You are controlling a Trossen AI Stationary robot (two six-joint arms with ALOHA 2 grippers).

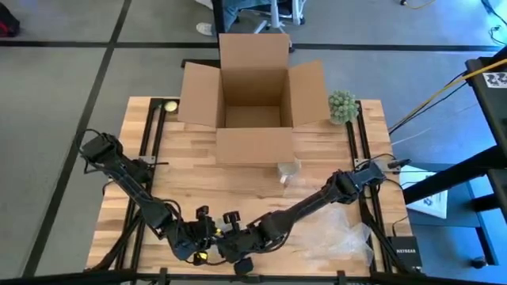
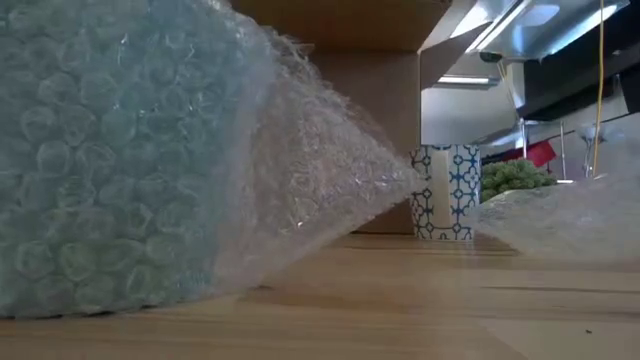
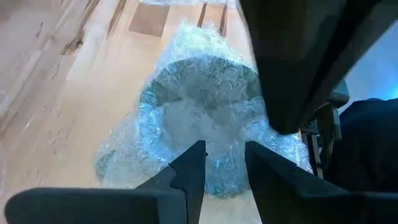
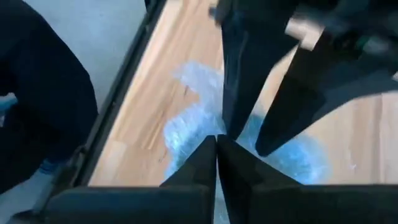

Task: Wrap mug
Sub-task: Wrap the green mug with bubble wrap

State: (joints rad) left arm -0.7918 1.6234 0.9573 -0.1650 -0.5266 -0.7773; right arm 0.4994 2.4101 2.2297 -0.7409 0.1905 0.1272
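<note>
High view: both pincers meet at the surface's (image 1: 261, 190) near edge; a patterned mug (image 1: 288, 170) waits before the cardboard box (image 1: 253, 99).

Low view: a bubble-wrapped bundle (image 2: 130, 150) fills the foreground.

Left wrist: left pincer (image 3: 222, 171) hovers narrowly parted over it.

Right wrist: right pincer (image 4: 216, 155) hovers shut and empty above the wrap. Wrapping seems underway; next, tuck the loose end.

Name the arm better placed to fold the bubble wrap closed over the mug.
Left, probably. The left gripper stands open over the teal bubble-wrapped mug, free to pinch; the right gripper is shut and empty above the wrap.
</note>
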